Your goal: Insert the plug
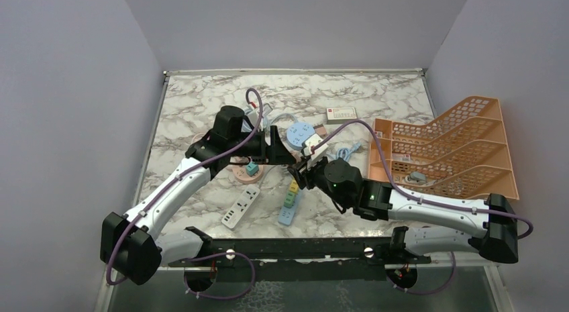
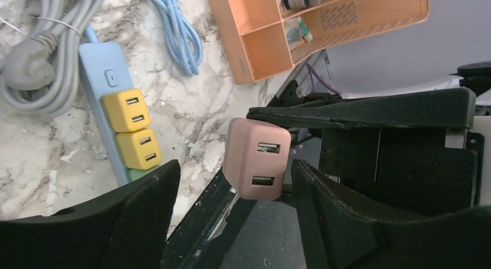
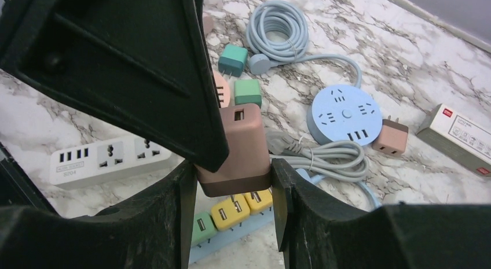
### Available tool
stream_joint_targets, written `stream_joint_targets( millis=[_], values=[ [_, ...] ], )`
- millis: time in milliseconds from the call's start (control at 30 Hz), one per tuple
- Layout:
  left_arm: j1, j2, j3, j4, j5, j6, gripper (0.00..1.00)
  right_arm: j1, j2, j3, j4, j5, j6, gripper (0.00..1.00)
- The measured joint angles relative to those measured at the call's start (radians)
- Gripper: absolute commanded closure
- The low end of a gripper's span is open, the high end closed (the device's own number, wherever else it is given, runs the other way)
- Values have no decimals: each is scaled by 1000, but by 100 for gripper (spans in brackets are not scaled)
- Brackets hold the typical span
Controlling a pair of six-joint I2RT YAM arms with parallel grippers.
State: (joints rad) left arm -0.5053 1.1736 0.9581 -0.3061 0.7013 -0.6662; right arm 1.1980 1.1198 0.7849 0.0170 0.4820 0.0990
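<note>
A dusty-pink two-port USB plug (image 3: 240, 144) is pinched between the fingers of my right gripper (image 3: 231, 182), held in the air above the table with its metal prongs pointing down. Below it lies a light-blue power strip (image 3: 231, 231) with two yellow adapters and a green one plugged in. My left gripper (image 2: 234, 188) is open. Its fingers stand on either side of the same plug (image 2: 257, 165) with a gap on each side. In the top view the two grippers meet mid-table: the left (image 1: 278, 152), the right (image 1: 300, 172), above the blue strip (image 1: 289, 204).
A white power strip (image 1: 241, 206) lies left of the blue one. A round blue socket (image 1: 300, 133) with coiled grey cable, a pink round socket (image 1: 247, 176) and a small box (image 1: 341, 113) lie behind. An orange rack (image 1: 449, 151) stands at the right.
</note>
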Motion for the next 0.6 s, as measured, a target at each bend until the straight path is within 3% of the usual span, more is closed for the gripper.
stream_joint_targets(
  millis=[167,333,467,600],
  values=[
    [0,14,-4,7,59,-14,58,0,18,22,6,-29,-1,58],
    [3,19,-8,2,80,0,91,0,47,35,-8,-48,1,53],
    [6,21,-9,-11,84,29,100,-2,65,58,-40,-57,21,37],
    [3,15,-10,-27,63,57,100,-2,80,86,-76,-76,53,32]
  ],
)
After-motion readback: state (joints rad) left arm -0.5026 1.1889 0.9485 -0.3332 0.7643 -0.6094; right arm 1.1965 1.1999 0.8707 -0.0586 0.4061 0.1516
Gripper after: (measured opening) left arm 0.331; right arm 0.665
